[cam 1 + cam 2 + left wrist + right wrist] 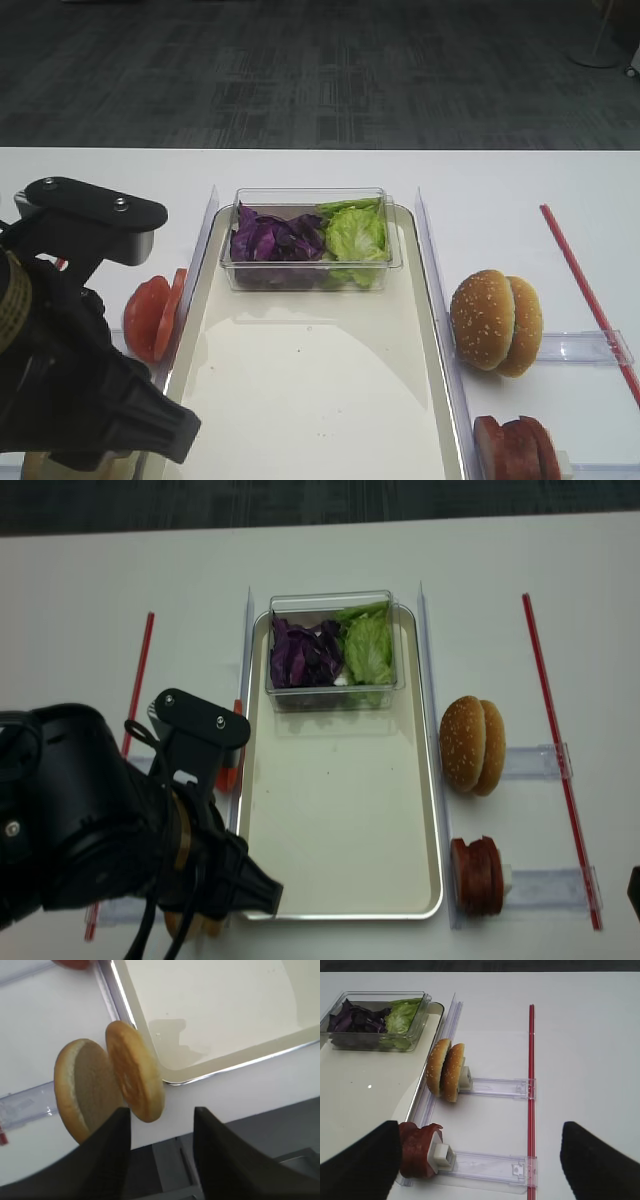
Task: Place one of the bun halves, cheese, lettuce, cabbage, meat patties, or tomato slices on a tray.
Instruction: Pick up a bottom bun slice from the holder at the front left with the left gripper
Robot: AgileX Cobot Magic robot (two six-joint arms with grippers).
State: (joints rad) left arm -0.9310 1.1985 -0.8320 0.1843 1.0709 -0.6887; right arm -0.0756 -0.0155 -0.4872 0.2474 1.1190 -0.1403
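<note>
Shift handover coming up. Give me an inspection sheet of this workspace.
Surface: white table, no spills seen.
Job's things: tray bare except for a clear box at its far end, holding cabbage and lettuce. Two bun halves stand on edge left of the tray; tomato slices further back. Meat patties stand in a holder on the right.
Clutter: sesame buns, red strips.
Grippers: left gripper straddles the nearer bun half, jaws not touching it; right gripper open, empty.
Cables: black leads on the left arm.
Surroundings: dark carpet floor.
</note>
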